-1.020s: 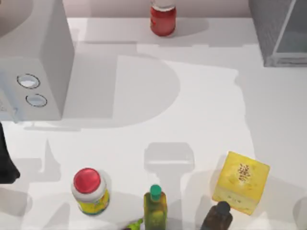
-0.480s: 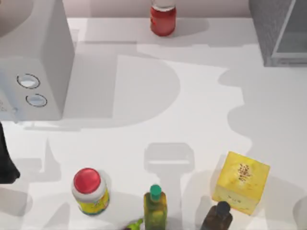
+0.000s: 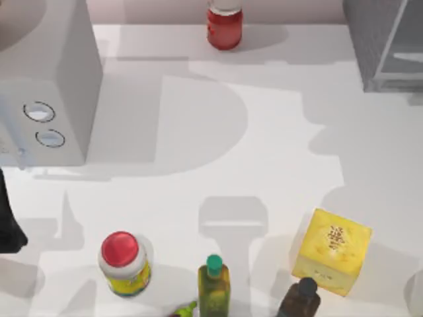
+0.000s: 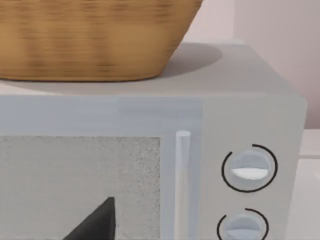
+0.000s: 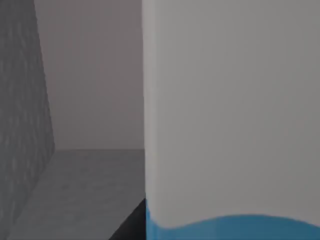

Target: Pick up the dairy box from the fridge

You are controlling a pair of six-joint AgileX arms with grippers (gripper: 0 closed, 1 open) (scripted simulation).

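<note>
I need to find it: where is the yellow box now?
In the top view, the yellow box stands near the table's right front, beside a dark bottle.

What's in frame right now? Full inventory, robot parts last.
dairy box: 1, white over light blue, close in the right wrist view, inside the fridge
fridge: 1, dark grey, top view's far right
microwave: 1, white, far left
wicker basket: 1, tan, on the microwave
red jar: 1, far middle
red-lidded jar: 1, near left
green-capped bottle: 1, near middle
dark bottle: 1, near right
yellow box: 1, near right
left arm: black, left edge
</note>
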